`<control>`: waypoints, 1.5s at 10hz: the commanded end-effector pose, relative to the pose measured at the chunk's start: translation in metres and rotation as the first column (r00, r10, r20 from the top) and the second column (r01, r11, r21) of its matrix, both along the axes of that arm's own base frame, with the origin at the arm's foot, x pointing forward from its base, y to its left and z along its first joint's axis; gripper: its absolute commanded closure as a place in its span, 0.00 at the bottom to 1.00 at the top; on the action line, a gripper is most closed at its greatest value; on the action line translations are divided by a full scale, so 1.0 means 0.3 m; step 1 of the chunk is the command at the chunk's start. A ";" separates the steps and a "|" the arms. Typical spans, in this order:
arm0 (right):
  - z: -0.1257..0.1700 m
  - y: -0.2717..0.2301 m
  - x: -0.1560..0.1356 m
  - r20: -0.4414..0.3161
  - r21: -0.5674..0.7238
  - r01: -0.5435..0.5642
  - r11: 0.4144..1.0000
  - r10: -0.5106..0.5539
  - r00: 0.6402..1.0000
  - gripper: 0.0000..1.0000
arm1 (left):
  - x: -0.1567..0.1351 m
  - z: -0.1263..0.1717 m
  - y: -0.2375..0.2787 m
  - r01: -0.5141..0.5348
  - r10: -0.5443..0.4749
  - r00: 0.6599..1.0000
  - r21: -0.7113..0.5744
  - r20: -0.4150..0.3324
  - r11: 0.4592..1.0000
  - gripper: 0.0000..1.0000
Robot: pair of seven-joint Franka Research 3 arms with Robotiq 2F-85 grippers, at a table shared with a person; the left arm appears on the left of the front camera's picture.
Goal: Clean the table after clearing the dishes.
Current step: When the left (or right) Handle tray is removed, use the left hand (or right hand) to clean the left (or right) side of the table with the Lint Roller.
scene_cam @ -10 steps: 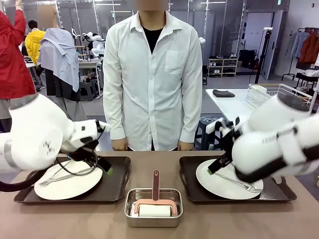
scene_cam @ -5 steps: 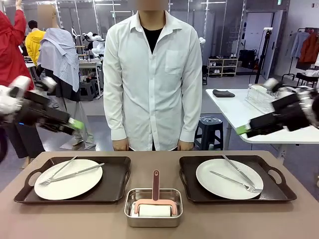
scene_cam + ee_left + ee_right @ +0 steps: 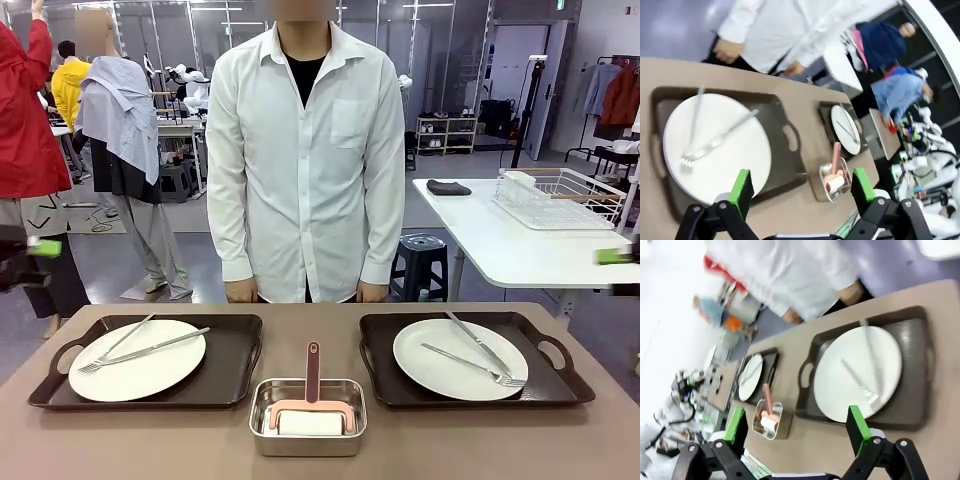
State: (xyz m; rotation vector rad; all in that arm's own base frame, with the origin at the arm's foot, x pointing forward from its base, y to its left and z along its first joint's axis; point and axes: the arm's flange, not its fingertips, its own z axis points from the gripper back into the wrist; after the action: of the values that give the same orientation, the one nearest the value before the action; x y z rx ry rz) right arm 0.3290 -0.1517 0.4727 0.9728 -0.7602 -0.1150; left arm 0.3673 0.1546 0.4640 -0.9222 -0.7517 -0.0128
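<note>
On the taupe table [image 3: 320,465] lie two dark trays, each carrying a white plate with a fork and knife: the left tray [image 3: 232,375] with its plate [image 3: 140,362], and the right tray [image 3: 385,385] with its plate [image 3: 455,360]. My left gripper [image 3: 40,250] hangs at the left picture edge, off the table. My right gripper [image 3: 612,257] hangs at the right edge. Both are high and apart from the dishes. The left wrist view has my left gripper [image 3: 801,186] open out to the left of its plate [image 3: 720,150]. My right gripper [image 3: 795,425] is open out to the right of the other plate [image 3: 855,370].
A small steel pan [image 3: 308,417] holding a pink-handled roller sits at the front middle between the trays. A person in a white shirt [image 3: 305,150] stands at the far edge, hands at the rim. A white side table [image 3: 500,245] with a wire rack stands at right.
Both arms have swung up and outward from just above the plates to the picture's edges, both staying open. The dishes and the pan have not moved.
</note>
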 end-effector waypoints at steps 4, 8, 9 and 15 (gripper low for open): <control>-0.089 -0.042 -0.239 -0.074 0.025 0.152 0.988 -0.150 0.986 0.00 | -0.144 0.000 0.131 -0.213 0.213 0.976 -0.013 -0.038 0.977 0.00; -0.022 -0.222 -0.155 -0.050 0.042 0.172 0.984 -0.170 0.984 0.00 | -0.142 -0.013 0.174 -0.192 0.193 0.981 0.009 -0.037 0.981 0.00; -0.022 -0.222 -0.155 -0.050 0.042 0.172 0.984 -0.170 0.984 0.00 | -0.142 -0.013 0.174 -0.192 0.193 0.981 0.009 -0.037 0.981 0.00; -0.022 -0.222 -0.155 -0.050 0.042 0.172 0.984 -0.170 0.984 0.00 | -0.142 -0.013 0.174 -0.192 0.193 0.981 0.009 -0.037 0.981 0.00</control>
State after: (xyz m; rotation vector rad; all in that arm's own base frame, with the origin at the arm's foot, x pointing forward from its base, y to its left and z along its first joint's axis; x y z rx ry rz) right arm 0.2826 -0.2175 0.4662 0.9325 -0.7888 -0.3105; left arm 0.3251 0.2044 0.4613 -0.8294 -0.7940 0.1776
